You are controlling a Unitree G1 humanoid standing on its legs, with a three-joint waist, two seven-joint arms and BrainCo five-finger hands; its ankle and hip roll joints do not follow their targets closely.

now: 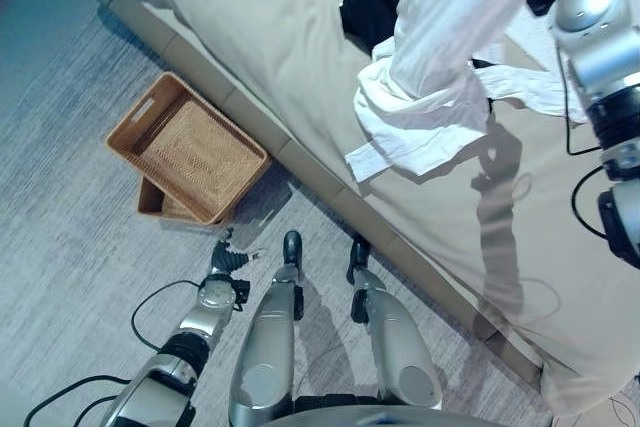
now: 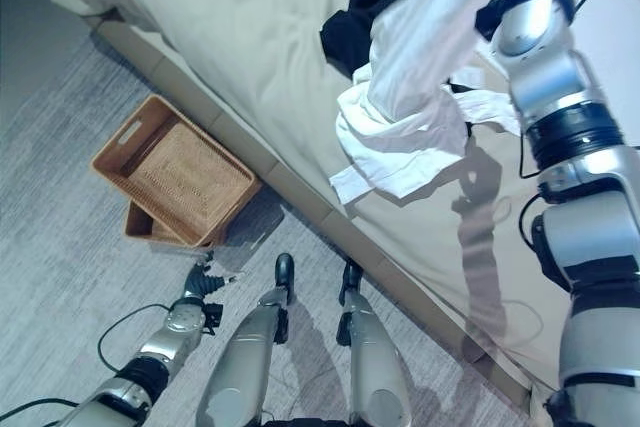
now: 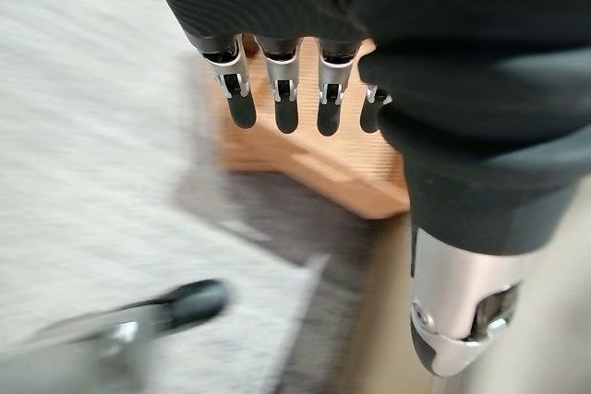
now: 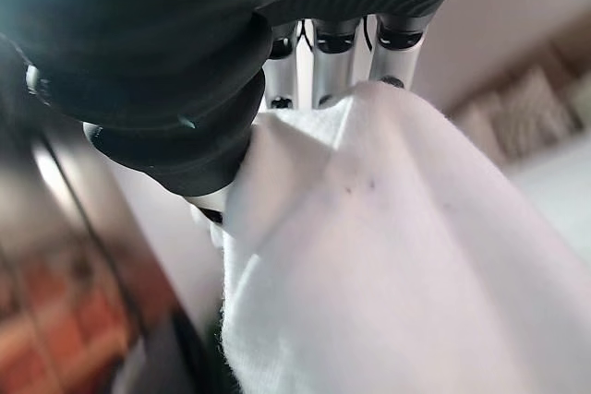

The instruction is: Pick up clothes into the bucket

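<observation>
A white garment (image 1: 430, 77) hangs in the air above the bed, bunched at its lower end. My right hand (image 4: 334, 66) is shut on its top part, with fingers and thumb curled into the cloth (image 4: 388, 256). A black garment (image 1: 375, 2) and another white piece (image 1: 530, 87) lie on the bed behind it. The woven brown basket (image 1: 190, 152) stands on the floor beside the bed, tilted on a second basket (image 1: 157, 202). My left hand (image 1: 228, 262) hangs low near the basket's near corner (image 3: 323, 159), its fingers (image 3: 286, 89) straight and holding nothing.
The bed (image 1: 270, 37) with its beige cover runs diagonally across the view, its low side edge (image 1: 330, 187) right next to the basket. Grey carpet (image 1: 70, 247) covers the floor to the left.
</observation>
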